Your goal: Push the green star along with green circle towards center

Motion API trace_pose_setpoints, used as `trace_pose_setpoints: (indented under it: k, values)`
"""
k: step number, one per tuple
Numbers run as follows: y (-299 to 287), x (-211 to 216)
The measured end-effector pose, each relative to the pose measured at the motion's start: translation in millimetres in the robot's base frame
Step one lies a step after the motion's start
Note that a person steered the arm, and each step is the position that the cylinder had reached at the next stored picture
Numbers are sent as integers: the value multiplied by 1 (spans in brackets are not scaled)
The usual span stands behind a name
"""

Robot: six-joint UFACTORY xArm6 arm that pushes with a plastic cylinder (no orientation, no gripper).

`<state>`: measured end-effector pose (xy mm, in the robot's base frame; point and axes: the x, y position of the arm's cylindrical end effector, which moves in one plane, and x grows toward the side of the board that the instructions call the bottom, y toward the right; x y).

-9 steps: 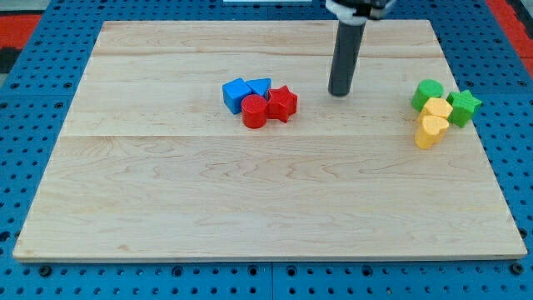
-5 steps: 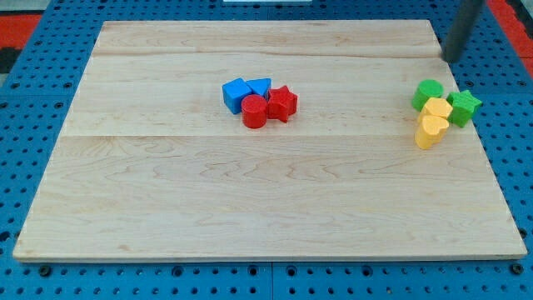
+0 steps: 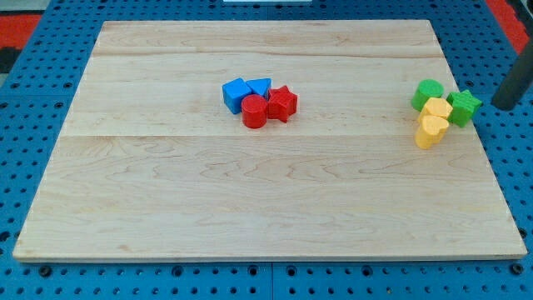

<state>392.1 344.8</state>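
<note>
While my tip (image 3: 505, 105) sits just right of the green star (image 3: 464, 106), green circle (image 3: 429, 92) and center lie leftward; no claw shows.

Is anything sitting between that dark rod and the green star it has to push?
Nothing visible does. My tip is just off the board's right edge, with only bare blue surface between it and the green star. The green circle lies beyond the star.

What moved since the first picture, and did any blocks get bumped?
Only my tip moved: it swept from near the red star across to the view's right, and now sits just right of the green star, off the board's edge. No block was bumped; both clusters stayed put.
</note>
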Motion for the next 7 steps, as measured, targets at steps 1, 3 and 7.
trace_pose_setpoints:
  k: [1,3,7]
  values:
    - [-16,12]
    - [-51,34]
    - [-11,21]
